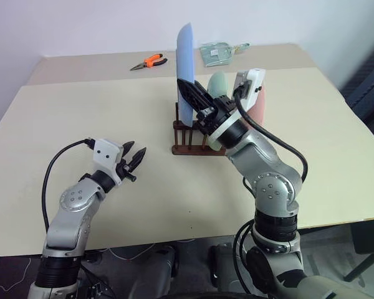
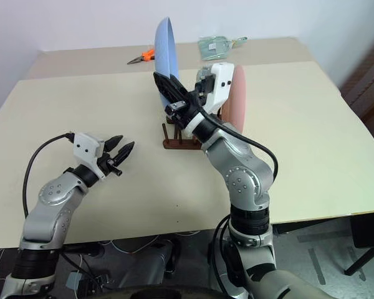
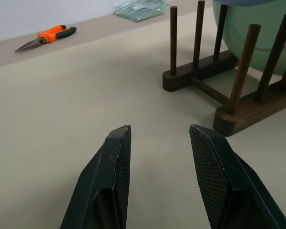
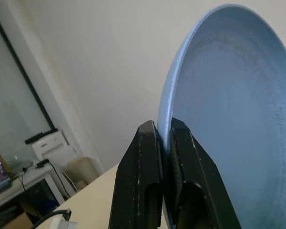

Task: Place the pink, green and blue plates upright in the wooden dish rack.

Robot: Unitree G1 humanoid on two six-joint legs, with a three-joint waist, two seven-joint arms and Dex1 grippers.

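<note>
Right tool (image 1: 188, 89) pinched the rim of the blue plate (image 1: 186, 68), holding it on edge above the left end of the wooden rack (image 1: 188, 138), presumably to drop it between the thin upright pegs. Green plate (image 1: 218, 84) and pink plate (image 2: 237, 96) stood upright in the rack, to the right of the blue one. Plates round, shallow, matte; rack dark brown. Left tool (image 1: 134, 158) hung spread and empty over the tabletop (image 1: 81, 124), left of the rack.
</note>
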